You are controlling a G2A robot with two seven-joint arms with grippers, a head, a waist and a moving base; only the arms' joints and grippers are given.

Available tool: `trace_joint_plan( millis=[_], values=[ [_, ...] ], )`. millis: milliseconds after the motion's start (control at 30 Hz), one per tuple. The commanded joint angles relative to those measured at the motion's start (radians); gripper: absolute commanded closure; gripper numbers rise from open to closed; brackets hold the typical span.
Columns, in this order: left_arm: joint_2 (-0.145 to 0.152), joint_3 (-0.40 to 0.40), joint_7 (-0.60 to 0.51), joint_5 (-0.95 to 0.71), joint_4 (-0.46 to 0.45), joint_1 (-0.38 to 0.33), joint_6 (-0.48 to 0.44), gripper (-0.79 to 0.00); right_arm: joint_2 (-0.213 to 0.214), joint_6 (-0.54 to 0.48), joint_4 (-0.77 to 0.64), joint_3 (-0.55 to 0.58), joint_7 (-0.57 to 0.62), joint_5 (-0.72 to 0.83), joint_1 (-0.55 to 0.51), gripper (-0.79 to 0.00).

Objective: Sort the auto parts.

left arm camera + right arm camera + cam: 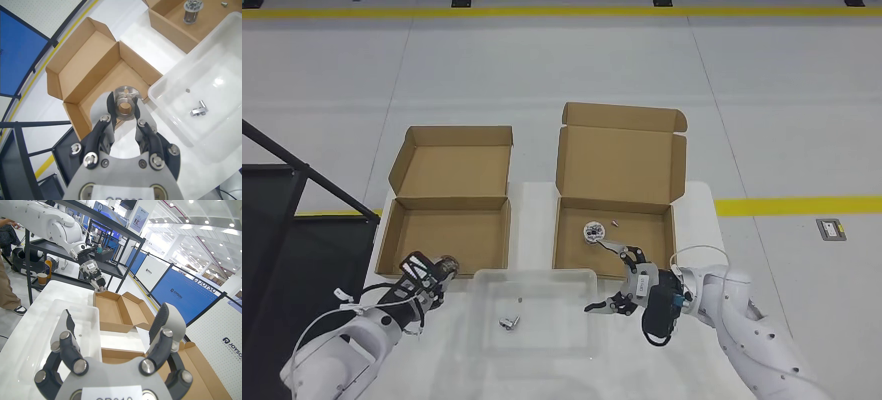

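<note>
- Left pincer is clamped tight on a flanged metal hub. The fingers pinch the narrow collar, so the wide flange sticks out past the tips and can't slip back through.
- The hub hangs right over the near wall of the left cardboard box, above it rather than in it. My read is that this box is the home for this kind of part, and I'm lined up for the drop.
- Right pincer is spread wide with nothing in it, above the right end of the clear bin. It's well apart from the left arm, probably so it's ready for the next pick.
- The bin sits in front of the two boxes on the table. A small bracket and a tiny bit are left to sort.
- The right box holds a round caged part standing upright, with a little screw nearby.
</note>
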Motion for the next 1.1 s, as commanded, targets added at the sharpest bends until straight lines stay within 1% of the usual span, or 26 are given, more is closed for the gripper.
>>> trace_joint_plan(
  millis=[0,167,200,333,500,567,700,800,900,1067],
  values=[
    [0.000,0.000,0.000,0.000,0.000,0.000,0.000,0.000,0.000,0.000,0.000,0.000,0.000,0.000,0.000,-0.785],
    [0.000,0.000,0.000,0.000,0.000,0.000,0.000,0.000,0.000,0.000,0.000,0.000,0.000,0.000,0.000,-0.785],
    [-0.001,0.001,0.006,-0.003,0.008,0.000,0.014,0.000,0.000,0.000,0.000,0.000,0.000,0.000,0.000,-0.785],
    [-0.007,-0.016,0.035,-0.089,0.084,-0.051,0.083,0.000,0.000,0.000,0.000,0.000,0.000,0.000,0.000,-0.785],
    [-0.012,-0.047,0.080,-0.239,0.170,-0.114,0.113,0.000,0.000,0.000,0.000,0.000,0.000,0.000,0.000,-0.785],
    [-0.013,-0.063,0.084,-0.313,0.217,-0.141,0.110,0.000,0.000,0.000,0.000,0.000,0.000,0.000,0.000,-0.785],
    [-0.013,-0.076,0.056,-0.448,0.318,-0.215,0.072,0.000,0.000,0.000,0.000,0.000,0.000,0.000,0.000,-0.785],
    [-0.010,-0.071,-0.002,-0.532,0.413,-0.292,0.023,0.000,0.000,0.000,0.000,0.000,0.000,0.000,0.000,-0.785],
    [-0.006,-0.035,-0.049,-0.507,0.490,-0.370,-0.005,0.000,0.000,0.000,0.000,0.000,0.000,0.000,0.000,-0.785],
    [-0.006,0.067,-0.093,-0.396,0.599,-0.497,-0.051,0.000,0.000,0.000,0.000,0.000,0.000,0.000,0.000,-0.785]
  ],
)
